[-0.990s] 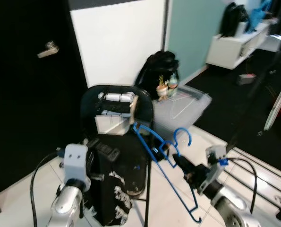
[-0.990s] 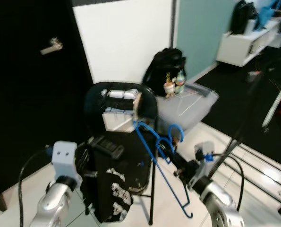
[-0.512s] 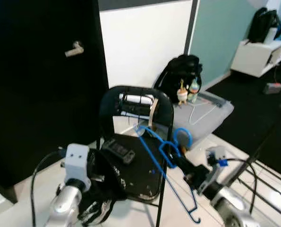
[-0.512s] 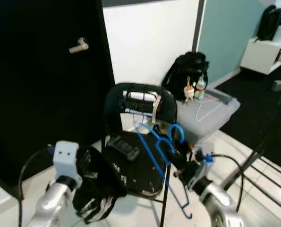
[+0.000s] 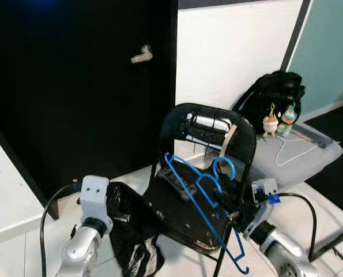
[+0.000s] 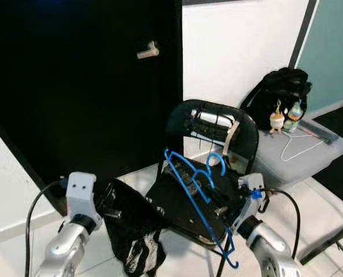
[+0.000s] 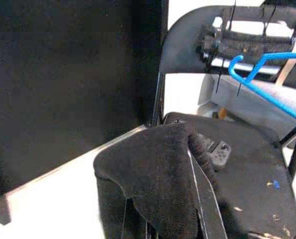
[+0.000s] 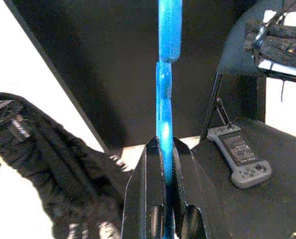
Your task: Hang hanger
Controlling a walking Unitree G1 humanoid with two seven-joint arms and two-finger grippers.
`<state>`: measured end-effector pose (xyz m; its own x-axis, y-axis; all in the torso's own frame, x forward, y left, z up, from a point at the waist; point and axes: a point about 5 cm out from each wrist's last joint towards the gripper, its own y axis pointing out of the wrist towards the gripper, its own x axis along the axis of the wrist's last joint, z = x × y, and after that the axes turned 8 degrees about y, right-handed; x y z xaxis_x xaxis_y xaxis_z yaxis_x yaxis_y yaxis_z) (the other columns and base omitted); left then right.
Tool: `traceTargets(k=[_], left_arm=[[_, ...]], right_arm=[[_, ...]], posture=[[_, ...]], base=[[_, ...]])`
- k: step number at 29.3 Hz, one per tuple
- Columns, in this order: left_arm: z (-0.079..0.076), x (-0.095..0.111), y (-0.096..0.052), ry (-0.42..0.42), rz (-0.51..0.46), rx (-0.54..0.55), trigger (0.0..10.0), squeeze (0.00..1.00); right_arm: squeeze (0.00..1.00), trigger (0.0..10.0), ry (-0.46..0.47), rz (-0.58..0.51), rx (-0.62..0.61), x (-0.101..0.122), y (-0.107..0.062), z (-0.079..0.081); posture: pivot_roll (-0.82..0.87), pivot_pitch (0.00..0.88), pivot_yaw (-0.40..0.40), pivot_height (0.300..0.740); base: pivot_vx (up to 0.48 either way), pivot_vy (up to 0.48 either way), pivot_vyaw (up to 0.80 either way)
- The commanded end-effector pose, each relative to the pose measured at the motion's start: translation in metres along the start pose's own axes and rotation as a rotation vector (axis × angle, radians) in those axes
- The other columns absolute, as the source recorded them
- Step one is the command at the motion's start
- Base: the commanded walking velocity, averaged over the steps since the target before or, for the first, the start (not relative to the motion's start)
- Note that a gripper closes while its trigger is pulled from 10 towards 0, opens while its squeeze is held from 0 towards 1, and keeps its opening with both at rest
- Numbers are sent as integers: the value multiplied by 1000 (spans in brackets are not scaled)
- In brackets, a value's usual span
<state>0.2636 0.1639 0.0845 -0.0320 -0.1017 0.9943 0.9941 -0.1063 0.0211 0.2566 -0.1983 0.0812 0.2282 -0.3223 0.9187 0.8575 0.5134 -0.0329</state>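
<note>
Right wrist view tells you the most: your right gripper (image 8: 163,149) has its two black fingers pinched tight on the blue hanger (image 5: 203,196), with the plastic running straight up between them, so the grip looks narrow and edge-on. That's my main worry, honestly: a thin bar held like that could pivot or slip if the long lower arm of the hanger bumps something while you swing it. From the head cameras the hanger sits over the seat of the black folding chair (image 5: 208,130), hook end up near the chair back, tail end dangling down past the seat's front edge. The hook could easily snag the straps and bars in that chair back, so watch it. On the seat there's a grey game controller (image 8: 240,157), near the hanger but not touching as far as I can tell. Your left gripper (image 7: 190,149) has a dark garment (image 5: 134,231) draped over and around it, so I can't tell how wide its fingers are. That cloth hangs low beside the chair and could drag. Further out you've got a black door with a lever handle (image 5: 141,55), a black backpack (image 5: 272,98) against the wall, and a grey storage bin (image 5: 301,153) with a white hanger (image 5: 292,150) lying on its lid. I don't see a rail to hang on yet.
</note>
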Motion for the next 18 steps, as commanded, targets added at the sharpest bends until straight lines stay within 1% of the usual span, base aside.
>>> traceTargets(k=[1,4,10,12,18], left_arm=[[6,1,0,-17,-4,19,10000,0],[6,-1,-1,-41,4,12,10000,0],[5,-5,0,-53,15,9,10000,0],[0,-13,5,-72,39,-4,10000,0],[-4,-18,11,-81,54,-17,10000,0]], right_arm=[[0,10000,12,13,11,-4,1,3],[0,10000,20,16,9,-5,0,2],[0,10000,26,22,5,-9,0,1],[0,10000,25,45,-10,-15,1,-5],[0,10000,22,60,-25,-18,4,-10]], posture=[[-100,0,-7,740],[-105,0,-7,740],[-108,0,-11,740],[-103,0,-16,740],[-103,0,-16,740]], base=[[0,0,712],[0,0,712],[0,0,712],[0,0,712],[0,0,712]])
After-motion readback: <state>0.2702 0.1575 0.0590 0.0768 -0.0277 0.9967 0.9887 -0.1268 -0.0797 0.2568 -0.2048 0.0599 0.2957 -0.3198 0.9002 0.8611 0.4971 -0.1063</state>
